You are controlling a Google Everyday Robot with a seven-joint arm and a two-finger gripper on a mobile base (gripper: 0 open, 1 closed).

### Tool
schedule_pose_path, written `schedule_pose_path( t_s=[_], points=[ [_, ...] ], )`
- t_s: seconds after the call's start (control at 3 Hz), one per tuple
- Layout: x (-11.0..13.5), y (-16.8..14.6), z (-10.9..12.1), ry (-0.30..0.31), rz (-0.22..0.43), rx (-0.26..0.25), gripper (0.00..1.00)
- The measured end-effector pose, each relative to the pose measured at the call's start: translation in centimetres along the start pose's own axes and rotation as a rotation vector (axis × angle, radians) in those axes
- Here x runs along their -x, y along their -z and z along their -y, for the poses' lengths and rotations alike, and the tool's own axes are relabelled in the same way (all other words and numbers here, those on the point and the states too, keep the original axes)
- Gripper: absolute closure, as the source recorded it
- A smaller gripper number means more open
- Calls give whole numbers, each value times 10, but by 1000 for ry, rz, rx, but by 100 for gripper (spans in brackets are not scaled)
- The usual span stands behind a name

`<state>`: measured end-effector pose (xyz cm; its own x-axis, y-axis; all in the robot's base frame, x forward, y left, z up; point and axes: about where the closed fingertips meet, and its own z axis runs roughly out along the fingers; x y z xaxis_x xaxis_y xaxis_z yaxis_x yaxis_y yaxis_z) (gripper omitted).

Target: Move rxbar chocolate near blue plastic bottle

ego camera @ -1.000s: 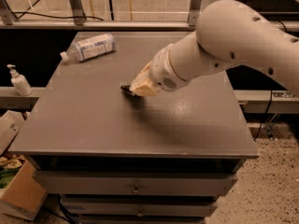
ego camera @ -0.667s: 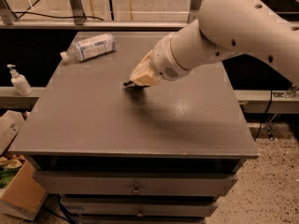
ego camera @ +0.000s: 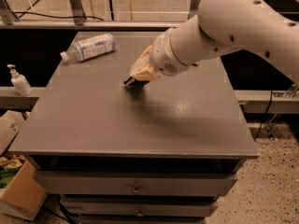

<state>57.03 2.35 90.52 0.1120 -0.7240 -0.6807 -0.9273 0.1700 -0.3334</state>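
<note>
The blue plastic bottle (ego camera: 88, 47) lies on its side at the far left corner of the grey table (ego camera: 117, 129), cap pointing left. My gripper (ego camera: 132, 80) is over the middle of the table, right of and nearer than the bottle. It is shut on the rxbar chocolate (ego camera: 129, 81), of which only a small black end shows under the tan fingertips. The bar is held just above the table top, with its shadow below. My big white arm reaches in from the upper right and hides the rest of the bar.
A small white pump dispenser (ego camera: 18, 80) stands on a ledge left of the table. A cardboard box (ego camera: 18, 190) sits on the floor at lower left. Drawers (ego camera: 135, 188) run under the table's front edge. Metal rails stand behind the table.
My gripper has moved with the bar away from the camera, toward the far side of the table, and the arm has swung up with it. The bottle has not moved.
</note>
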Motion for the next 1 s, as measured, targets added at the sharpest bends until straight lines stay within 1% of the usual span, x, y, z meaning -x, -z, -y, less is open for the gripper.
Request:
schedule_pose_path(
  t_s=[0.33,0.67,1.0],
  points=[
    [1,-6,29,71,9,-18,100],
    [9,-15,60,136,36,-42,100],
    [23,-19,89,190,75,-80,100]
  ],
)
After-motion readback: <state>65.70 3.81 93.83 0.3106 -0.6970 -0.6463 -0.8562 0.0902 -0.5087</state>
